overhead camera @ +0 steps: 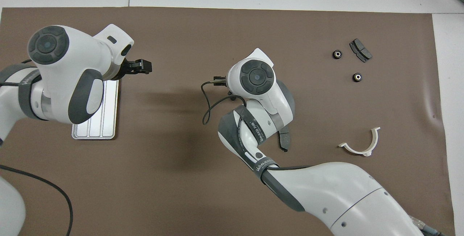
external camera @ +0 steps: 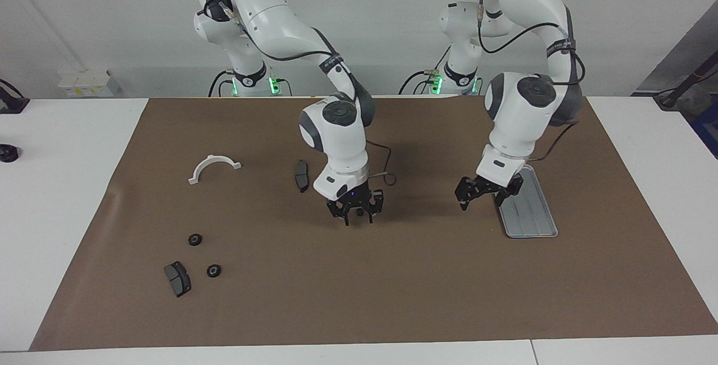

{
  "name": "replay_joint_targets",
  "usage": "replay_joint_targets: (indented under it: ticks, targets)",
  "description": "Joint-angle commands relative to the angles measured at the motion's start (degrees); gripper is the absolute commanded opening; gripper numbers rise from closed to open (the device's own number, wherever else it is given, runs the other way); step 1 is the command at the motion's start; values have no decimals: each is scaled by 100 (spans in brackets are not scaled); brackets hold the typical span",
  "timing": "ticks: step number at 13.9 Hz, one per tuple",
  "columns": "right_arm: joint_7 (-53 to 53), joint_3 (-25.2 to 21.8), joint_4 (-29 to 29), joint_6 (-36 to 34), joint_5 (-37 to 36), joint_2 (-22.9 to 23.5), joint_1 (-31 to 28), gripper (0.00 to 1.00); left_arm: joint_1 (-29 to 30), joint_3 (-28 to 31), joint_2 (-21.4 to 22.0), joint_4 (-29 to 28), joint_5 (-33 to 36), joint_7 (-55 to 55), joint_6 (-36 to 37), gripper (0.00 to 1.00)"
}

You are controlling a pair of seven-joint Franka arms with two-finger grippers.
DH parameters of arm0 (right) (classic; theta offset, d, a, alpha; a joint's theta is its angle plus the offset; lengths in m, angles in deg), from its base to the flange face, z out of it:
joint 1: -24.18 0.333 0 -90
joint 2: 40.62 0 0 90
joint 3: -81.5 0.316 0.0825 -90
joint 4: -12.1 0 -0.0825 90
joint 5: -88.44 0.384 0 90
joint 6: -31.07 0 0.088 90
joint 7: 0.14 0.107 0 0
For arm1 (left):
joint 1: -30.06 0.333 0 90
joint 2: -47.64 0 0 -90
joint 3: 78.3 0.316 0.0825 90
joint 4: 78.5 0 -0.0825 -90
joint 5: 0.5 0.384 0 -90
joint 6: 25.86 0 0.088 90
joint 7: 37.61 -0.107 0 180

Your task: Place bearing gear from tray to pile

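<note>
- right claw [external camera: 354, 215]: low over the middle of the table, well apart from the tray [external camera: 527, 212]; whether it grips a gear cannot be told.
- left claw [external camera: 487, 190]: fingers apart, empty, just beside the tray.
- advice: carry toward the pile [external camera: 203, 254], lower before release.
- count: two gears in the pile, two brake pads [external camera: 177, 278], one white bracket [external camera: 213, 167], one tray, showing no gears.

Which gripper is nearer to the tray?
Left. The left gripper hangs just beside the tray; the right gripper is over the mat's middle, well toward the right arm's end.
</note>
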State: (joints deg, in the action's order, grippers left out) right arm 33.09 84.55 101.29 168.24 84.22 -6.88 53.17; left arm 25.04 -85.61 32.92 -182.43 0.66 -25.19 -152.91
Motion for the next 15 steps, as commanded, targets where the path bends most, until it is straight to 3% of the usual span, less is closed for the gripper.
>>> replay_joint_targets:
  ticks: [1, 3, 6, 11, 15]
  targets:
    - [69, -15, 405, -76, -26, -271, -16, 62, 335, -26, 364, -163, -90, -1253, 503, 100]
    - [25, -15, 651, -76, -70, -376, -16, 59, 640, 1, 592, -163, -90, -2170, 1013, 100]
    - [25, -6, 819, -120, -316, -403, -16, 52, 1055, -8, 699, -172, -90, -2410, 1138, 100]
    - [87, -6, 819, -94, -316, -403, 89, 50, 1504, 18, 1119, -67, -125, -2525, 1365, 100]
    - [78, -6, 828, -103, -316, -403, 133, 50, 1417, -25, 1420, 739, -318, -2061, 2575, 100]
